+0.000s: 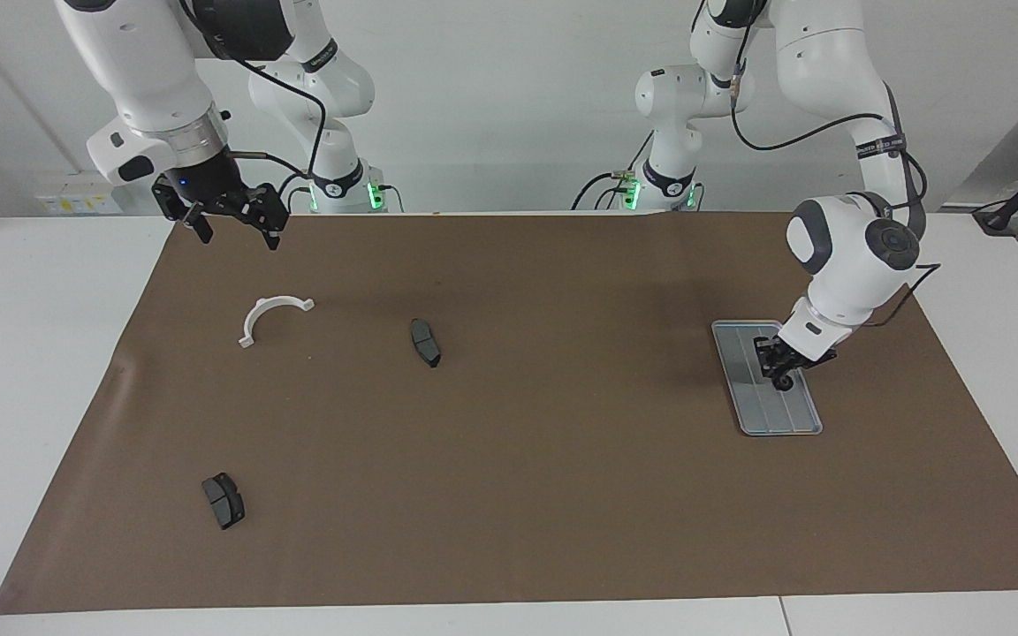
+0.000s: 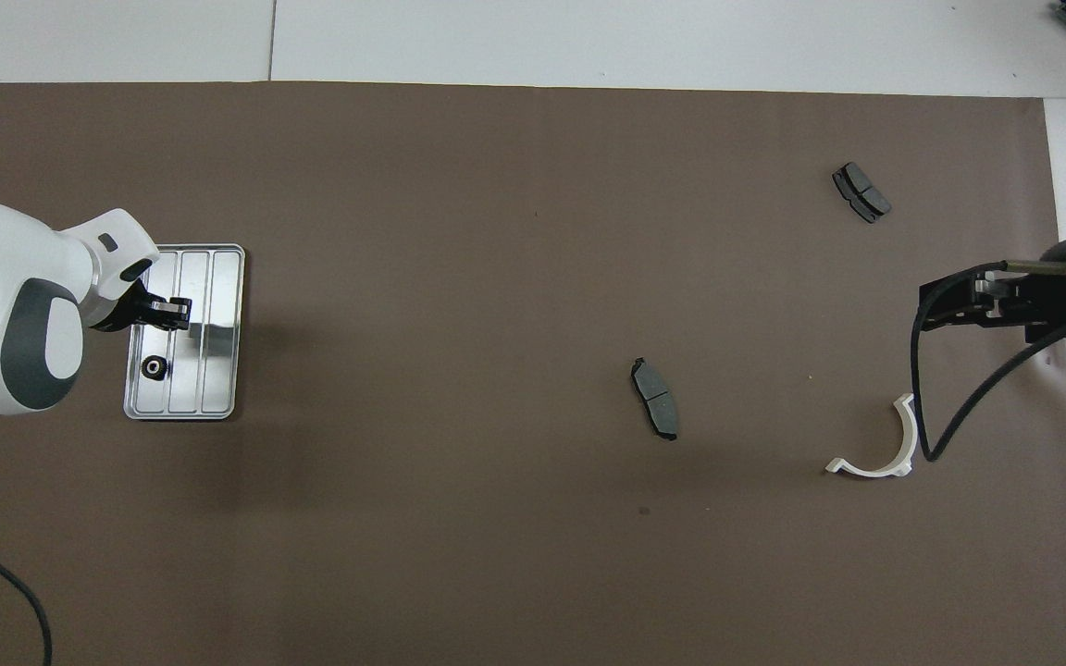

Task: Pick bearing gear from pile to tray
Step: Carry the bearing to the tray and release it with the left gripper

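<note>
As I am reading the clock: twelve is pointing away from the robots, on the overhead view.
Left gripper [image 2: 178, 311]: I am hanging low over the tray [image 2: 220, 379], toward its twelve o'clock half.
My fingers: they are standing slightly apart.
Ring on the tray [image 2: 154, 367]: it is lying in a groove at about seven o'clock from my fingertips, apart from them.
Ring at my fingertips [image 1: 783, 383]: it is showing right under them in the facing view; I cannot tell whether I am pinching it or it is resting on the tray.
Tray's place: it is sitting on the brown mat [image 1: 509, 495] at my arm's end.
Pile: two grey pads [image 1: 425, 342] [image 1: 223, 500] and the white bracket [image 1: 272, 316] are lying well apart at three o'clock.
Right gripper [image 1: 235, 231]: it is waiting above the bracket's end of the mat, fingers spread wide.
</note>
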Action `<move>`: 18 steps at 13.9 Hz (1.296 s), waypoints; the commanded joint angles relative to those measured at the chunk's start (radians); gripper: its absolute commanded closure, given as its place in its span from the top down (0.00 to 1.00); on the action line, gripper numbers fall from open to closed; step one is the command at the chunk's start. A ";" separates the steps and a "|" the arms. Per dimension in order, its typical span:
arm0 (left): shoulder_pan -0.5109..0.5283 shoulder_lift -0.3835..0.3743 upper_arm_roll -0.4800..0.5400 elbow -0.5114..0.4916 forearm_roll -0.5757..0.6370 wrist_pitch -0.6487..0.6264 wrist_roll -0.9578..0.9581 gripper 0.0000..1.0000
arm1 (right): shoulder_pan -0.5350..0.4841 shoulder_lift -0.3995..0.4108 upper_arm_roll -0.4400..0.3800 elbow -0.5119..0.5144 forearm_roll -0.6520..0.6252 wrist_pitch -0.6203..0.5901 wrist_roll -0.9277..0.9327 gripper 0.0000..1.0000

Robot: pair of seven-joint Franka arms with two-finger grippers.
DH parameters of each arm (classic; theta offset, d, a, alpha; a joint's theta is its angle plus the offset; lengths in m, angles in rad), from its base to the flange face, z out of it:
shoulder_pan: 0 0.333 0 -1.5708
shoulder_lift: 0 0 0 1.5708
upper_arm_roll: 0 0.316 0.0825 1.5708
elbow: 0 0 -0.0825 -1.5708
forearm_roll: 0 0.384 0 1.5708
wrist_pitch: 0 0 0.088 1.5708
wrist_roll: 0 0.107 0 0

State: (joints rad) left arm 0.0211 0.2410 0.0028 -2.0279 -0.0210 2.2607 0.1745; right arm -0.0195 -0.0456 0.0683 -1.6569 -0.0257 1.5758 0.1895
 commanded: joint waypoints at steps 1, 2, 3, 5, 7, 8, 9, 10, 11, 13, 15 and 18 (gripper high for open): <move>0.003 -0.051 -0.010 -0.075 -0.013 0.046 0.007 0.00 | -0.016 0.003 0.007 0.009 0.016 -0.011 -0.036 1.00; 0.002 -0.051 -0.010 -0.077 -0.013 0.046 0.004 0.00 | -0.016 0.003 0.007 0.009 0.016 -0.011 -0.036 1.00; -0.004 -0.051 -0.010 -0.080 -0.013 0.048 0.000 0.00 | -0.016 0.003 0.007 0.009 0.016 -0.011 -0.036 1.00; -0.013 -0.051 -0.010 -0.092 -0.013 0.051 -0.003 0.00 | -0.016 0.003 0.007 0.009 0.016 -0.011 -0.036 1.00; -0.018 -0.057 -0.012 -0.113 -0.013 0.074 -0.001 0.00 | -0.016 0.003 0.007 0.011 0.018 -0.011 -0.036 1.00; -0.027 -0.058 -0.012 -0.115 -0.013 0.076 -0.001 0.00 | -0.016 0.003 0.007 0.009 0.016 -0.011 -0.036 1.00; -0.029 -0.058 -0.012 -0.115 -0.013 0.076 -0.001 0.02 | -0.016 0.003 0.007 0.009 0.018 -0.011 -0.036 1.00; -0.036 -0.060 -0.012 -0.115 -0.013 0.071 -0.001 0.07 | -0.016 0.003 0.007 0.009 0.016 -0.011 -0.036 1.00; -0.050 -0.060 -0.012 -0.117 -0.013 0.069 -0.001 0.14 | -0.016 0.003 0.007 0.009 0.016 -0.011 -0.036 1.00; -0.058 -0.060 -0.012 -0.115 -0.013 0.066 0.000 0.35 | -0.016 0.003 0.007 0.009 0.016 -0.011 -0.036 1.00; -0.059 -0.060 -0.012 -0.107 -0.013 0.059 0.010 0.57 | -0.016 0.003 0.007 0.009 0.016 -0.011 -0.036 1.00; -0.058 -0.058 -0.012 -0.069 -0.013 0.036 0.008 0.55 | -0.016 0.003 0.007 0.009 0.018 -0.011 -0.036 1.00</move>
State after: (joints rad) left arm -0.0273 0.2117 -0.0199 -2.0992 -0.0210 2.3077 0.1734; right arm -0.0195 -0.0456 0.0683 -1.6569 -0.0256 1.5758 0.1895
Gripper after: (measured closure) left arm 0.436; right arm 0.000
